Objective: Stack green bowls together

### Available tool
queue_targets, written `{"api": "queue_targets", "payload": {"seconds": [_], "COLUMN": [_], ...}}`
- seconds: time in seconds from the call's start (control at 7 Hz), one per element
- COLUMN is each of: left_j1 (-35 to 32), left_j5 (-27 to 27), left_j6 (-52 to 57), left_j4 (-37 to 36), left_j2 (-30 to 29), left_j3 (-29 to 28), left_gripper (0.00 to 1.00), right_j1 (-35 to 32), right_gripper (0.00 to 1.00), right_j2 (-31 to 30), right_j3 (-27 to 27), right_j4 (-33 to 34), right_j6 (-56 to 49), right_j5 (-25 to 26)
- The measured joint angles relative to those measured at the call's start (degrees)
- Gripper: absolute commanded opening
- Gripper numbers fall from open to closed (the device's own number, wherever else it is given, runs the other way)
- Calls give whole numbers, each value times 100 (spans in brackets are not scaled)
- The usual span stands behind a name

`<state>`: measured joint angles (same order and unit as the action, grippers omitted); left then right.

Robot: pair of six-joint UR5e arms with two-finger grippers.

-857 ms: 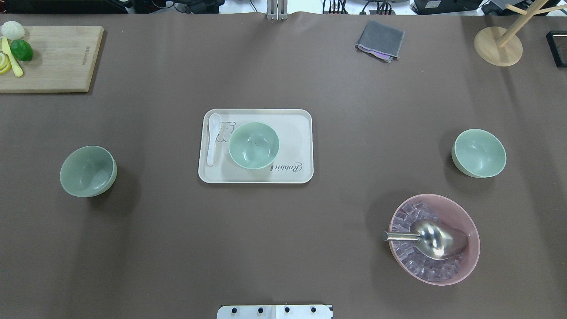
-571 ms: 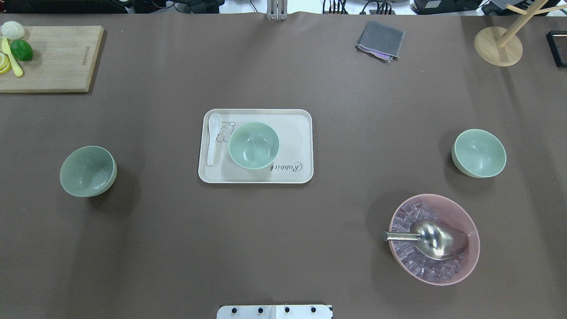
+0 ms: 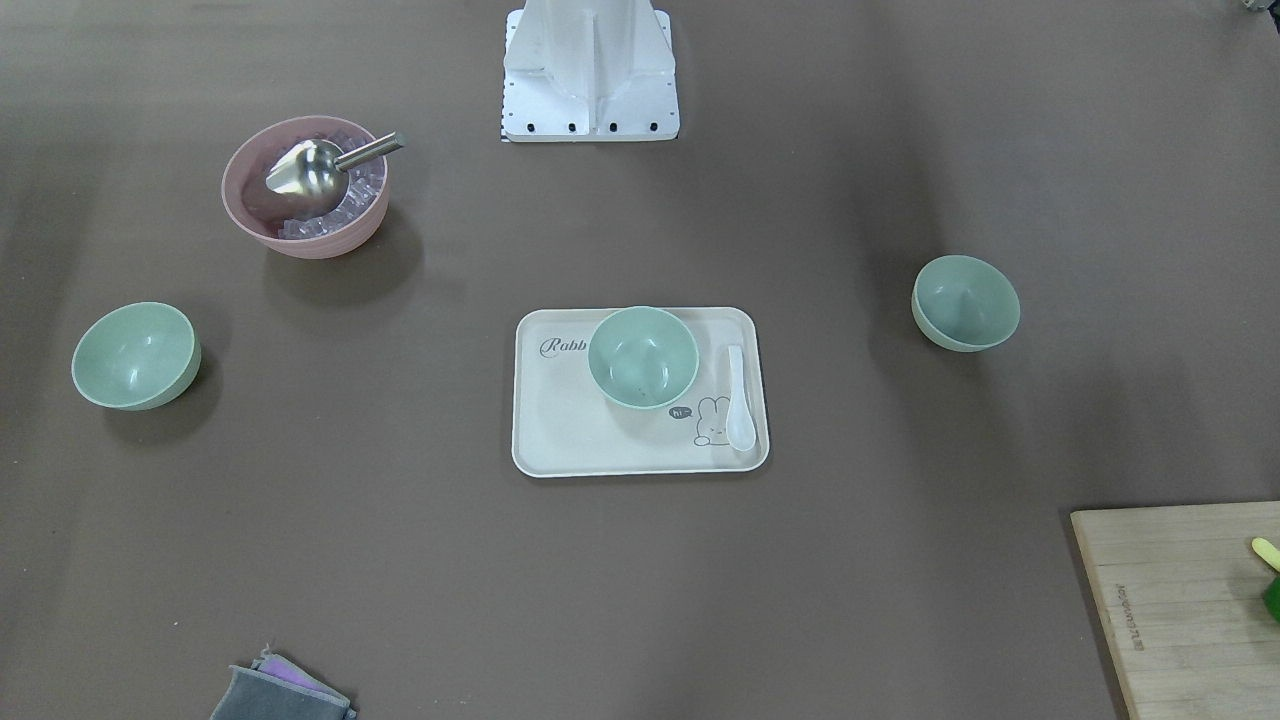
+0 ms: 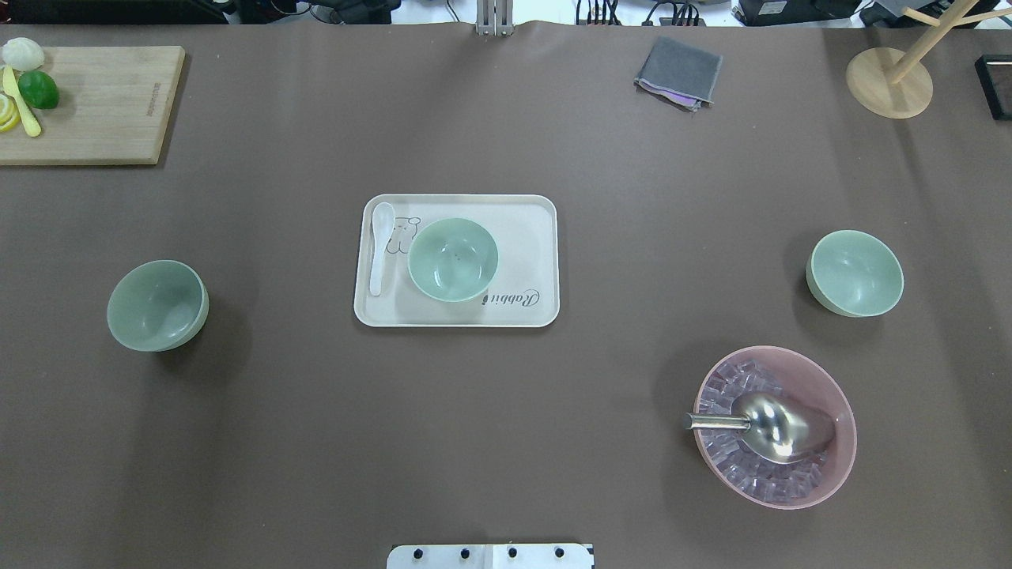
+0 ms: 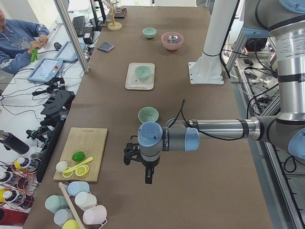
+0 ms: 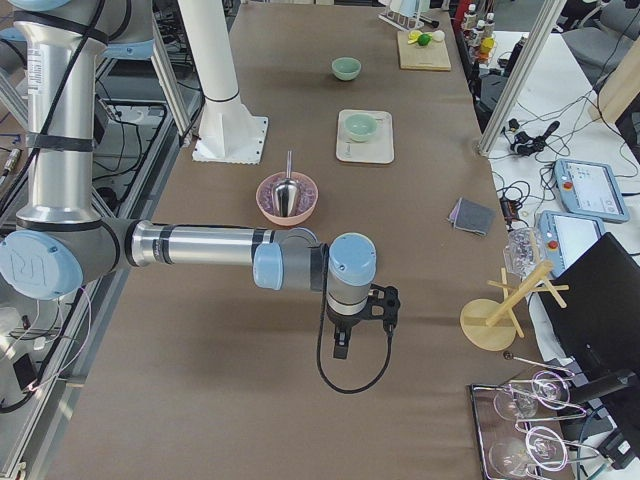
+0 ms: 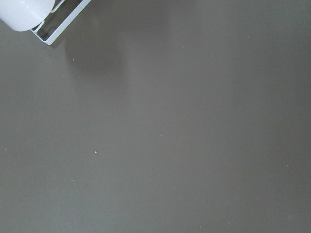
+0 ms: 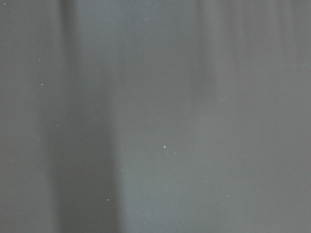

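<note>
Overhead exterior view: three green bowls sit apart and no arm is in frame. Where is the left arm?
Observer: The exterior left view shows it. The left gripper hangs over bare table, out beyond the nearest green bowl toward the table's end, beside the cutting board.
Operator: And the right arm?
Observer: The exterior right view shows the right gripper hanging over bare table at the opposite end, beyond the pink bowl and beside the wooden stand.

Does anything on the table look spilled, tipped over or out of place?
Nothing stands out. The three green bowls sit open side up and apart: one on the tray beside the spoon, one at each end. The scoop rests in the pink bowl.
</note>
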<state>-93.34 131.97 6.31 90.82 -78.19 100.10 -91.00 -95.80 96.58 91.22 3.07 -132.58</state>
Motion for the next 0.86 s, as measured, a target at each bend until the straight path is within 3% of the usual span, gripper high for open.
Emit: {"api": "queue_targets", "payload": {"seconds": [0.86], "left_j1": [6], "left_j5": [103], "left_j6": [-221], "left_j4": [16], "left_j2": [-299], "left_j3": [49], "left_gripper": [98], "right_j1": [68], "right_gripper": [100], "right_j2": [7], "right_j3": [159], "right_j4": [-16], "right_j6": [-3], "right_j5": [-269]}}
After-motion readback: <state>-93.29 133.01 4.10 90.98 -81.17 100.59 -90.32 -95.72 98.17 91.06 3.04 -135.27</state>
